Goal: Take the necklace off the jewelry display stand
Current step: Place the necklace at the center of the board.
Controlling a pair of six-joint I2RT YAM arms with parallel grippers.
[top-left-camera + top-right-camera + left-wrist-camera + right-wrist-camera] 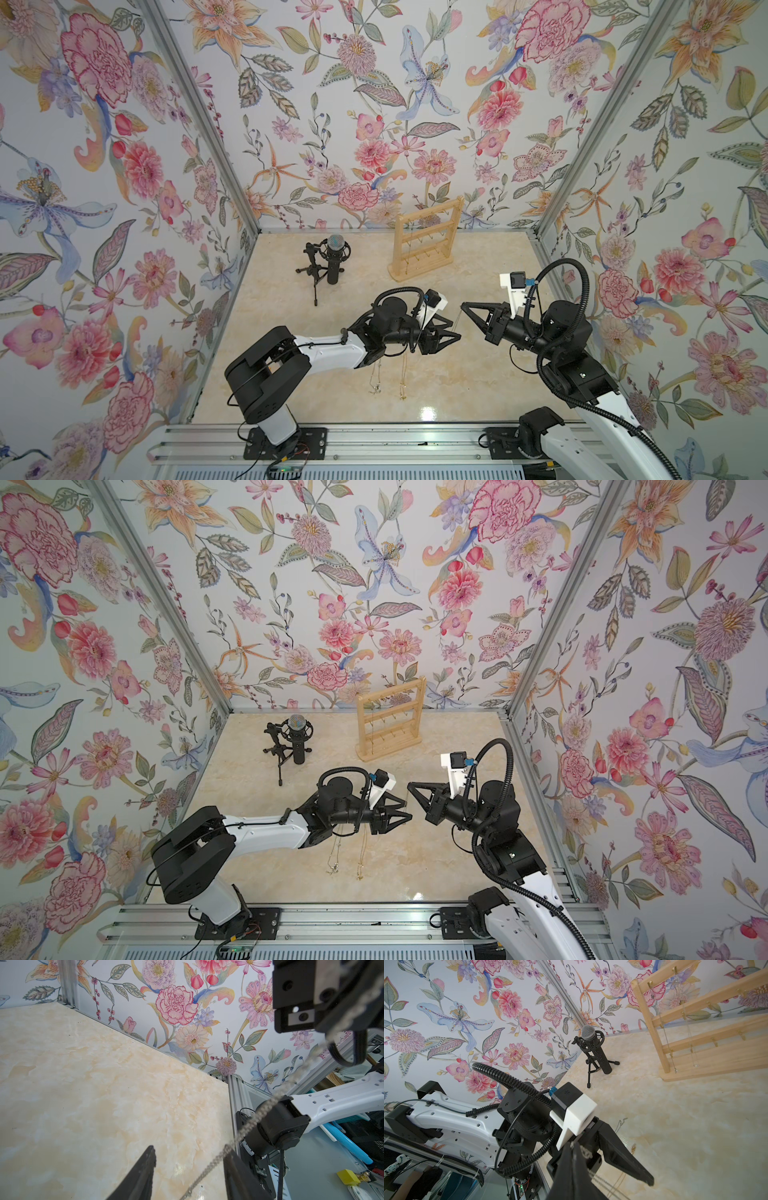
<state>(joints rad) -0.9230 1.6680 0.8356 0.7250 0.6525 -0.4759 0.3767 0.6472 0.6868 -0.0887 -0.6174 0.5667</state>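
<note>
Holding: my right fingers [473, 313] are pressed together on the necklace [257, 1114], pinching its chain at the tips.
Left fingers: my left fingers [143, 1167] stand spread. The chain runs down through the gap close to one of them, and I cannot tell whether it touches.
Necklace: it is off the jewelry display stand [398, 245], hanging in the air well in front of the stand and above the table [478, 386]. It slants from the right fingers down past the left ones.
Stand: it is upright at the back of the table, near the rear wall. In the right wrist view I see thin hanging chains [665, 1036] on its hooks.
Loose necklaces: two loose necklaces [376, 384] lie flat on the table well in front of the stand. They are side by side but apart, and partly under my left forearm.
Microphone: the black microphone [334, 257] is on a small tripod beside the stand, on my left arm's side and apart from it.
Arms: both reach in from the front rail and meet in front of the stand. In both top views the two sets of fingertips are near each other without touching.
</note>
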